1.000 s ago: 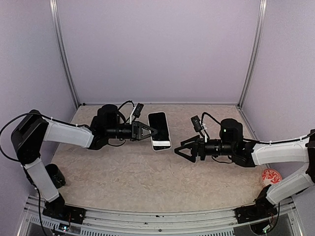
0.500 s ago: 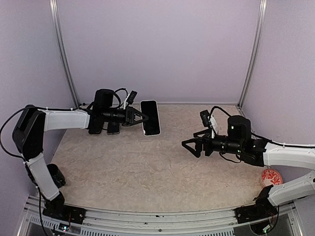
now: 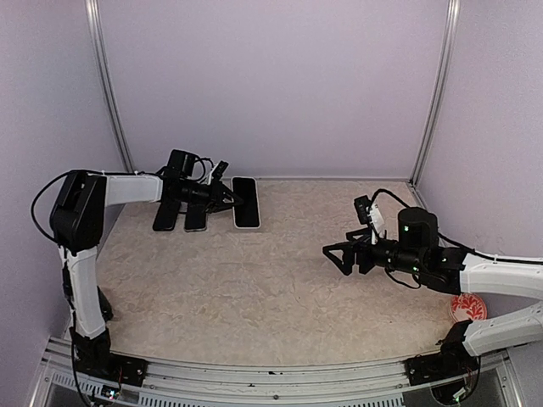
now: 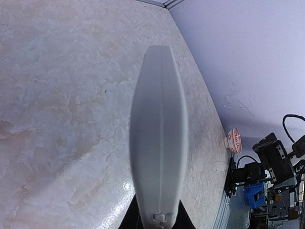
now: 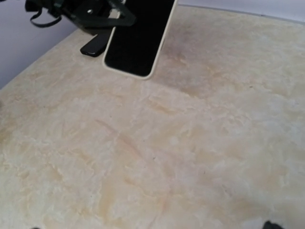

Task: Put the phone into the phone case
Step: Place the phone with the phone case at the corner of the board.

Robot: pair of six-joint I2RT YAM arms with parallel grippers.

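Observation:
A phone [image 3: 245,202] with a black screen and a pale rim is at the back left. My left gripper [image 3: 227,200] is shut on its left long edge and holds it low over the table. In the left wrist view the phone [image 4: 159,143] shows edge-on, running away from the fingers [image 4: 132,215] at the bottom. The right wrist view shows it [image 5: 138,40] at the top left. I cannot make out a separate transparent phone case. My right gripper [image 3: 335,253] is open and empty at the right middle, pointing left.
Two black slab phones [image 3: 166,214] [image 3: 197,216] lie side by side at the back left, partly under my left gripper. A small red-and-white object [image 3: 466,305] sits at the table's right edge, also in the left wrist view [image 4: 233,140]. The purple back wall is close behind the phone.
My left gripper carried the phone from mid-table back and left, beside the black slabs. My right arm pulled back toward the right with its gripper still open.

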